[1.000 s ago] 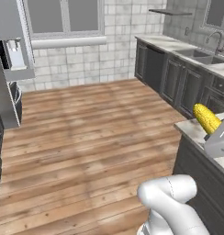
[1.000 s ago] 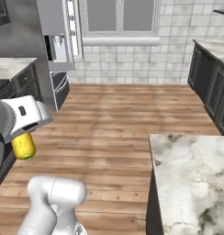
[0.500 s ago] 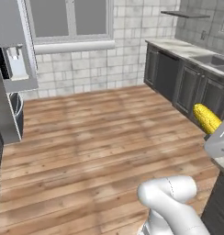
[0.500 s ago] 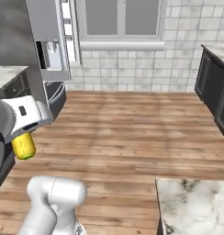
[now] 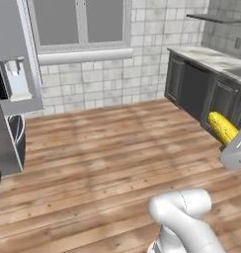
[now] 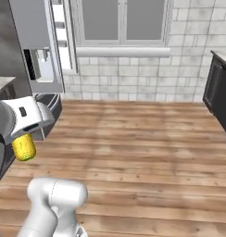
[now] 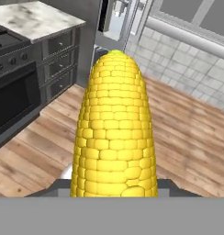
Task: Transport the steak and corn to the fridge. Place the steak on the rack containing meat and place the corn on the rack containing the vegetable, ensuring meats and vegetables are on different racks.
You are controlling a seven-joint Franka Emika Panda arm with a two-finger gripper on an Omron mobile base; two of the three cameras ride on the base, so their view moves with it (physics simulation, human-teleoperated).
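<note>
The corn hides the gripper's fingertips; picture edges crop the fridge.

The gripper at the left edge is clamped on the corn — yellow end hanging down — near the fridge, above the wooden floor.

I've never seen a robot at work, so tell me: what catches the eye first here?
A bright yellow corn cob, held in the robot's pincer, fills the hand view. Behind it lies a wide wooden floor, with the grey fridge at the left beside a window.
</note>
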